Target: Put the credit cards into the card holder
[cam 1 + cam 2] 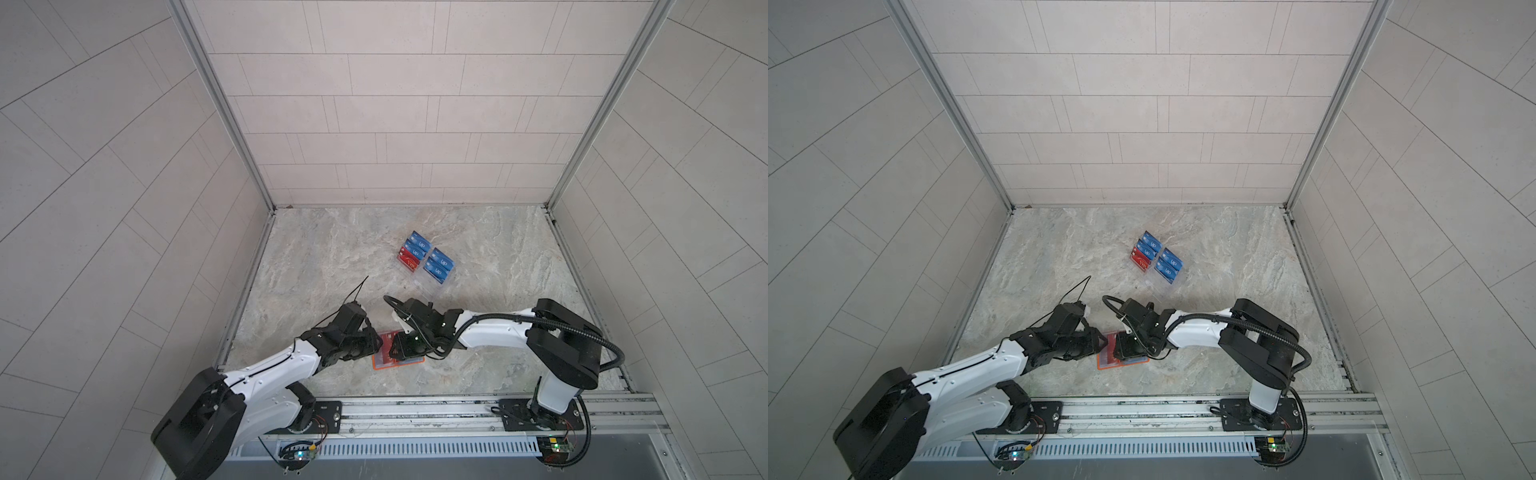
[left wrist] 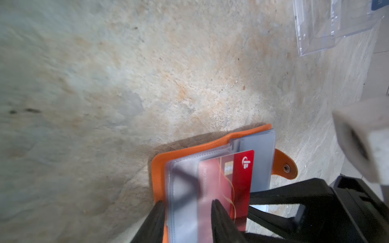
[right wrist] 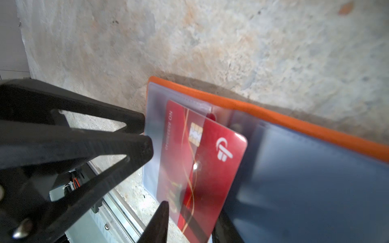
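On a marbled stone desk [image 1: 324, 257] boxed in by pale tiled walls [image 1: 415, 104], both arms meet over the open orange card holder [image 1: 377, 365] in the desk's near half.

The right fingers [image 2: 253, 199] stand parted on either side of a red card [image 3: 231, 151]'s near end and grip nothing. The left fingers [image 3: 143, 134] are parted too, their tips at the outer edge of a clear sleeve [image 3: 150, 176]; whether they press on it cannot be told. The red card lies mostly inside that sleeve, its logo end uncovered toward the spine. A grey-blue plastic sleeve fills the facing page. Well apart, farther back, a clear acrylic stand [image 1: 422, 286] holds more credit cards: blue cards [image 1: 440, 264] and one red.
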